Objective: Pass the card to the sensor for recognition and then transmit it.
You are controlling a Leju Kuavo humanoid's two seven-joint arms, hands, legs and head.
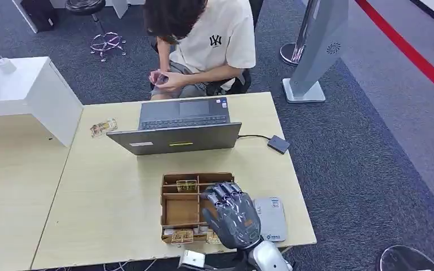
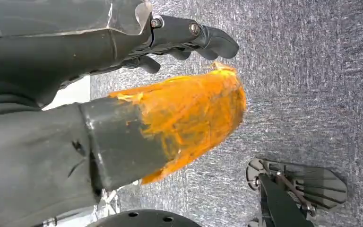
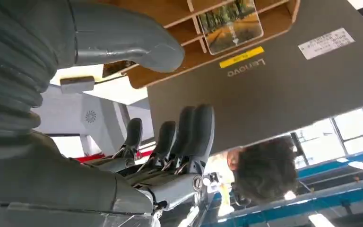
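Note:
A wooden tray (image 1: 172,212) with several compartments sits near the table's front edge. One picture card (image 1: 186,184) stands in its far compartment and more cards (image 1: 182,236) lie in its front row. My right hand (image 1: 233,217) hovers over the tray's right side, fingers spread, holding nothing. The grey-white card sensor (image 1: 272,219) lies flat just right of that hand. In the right wrist view the hand's fingers (image 3: 189,137) are extended below the tray (image 3: 179,56) and the card (image 3: 230,19). My left hand (image 2: 123,94) hangs over the carpet, its orange-taped thumb (image 2: 194,113) apart from the fingers, holding nothing.
An open laptop (image 1: 178,127) stands behind the tray, and a person (image 1: 203,39) sits beyond it holding something small. A black adapter (image 1: 278,144) on a cable lies at the right, a small packet (image 1: 103,128) at the left. A white desk (image 1: 17,90) adjoins the table's left side.

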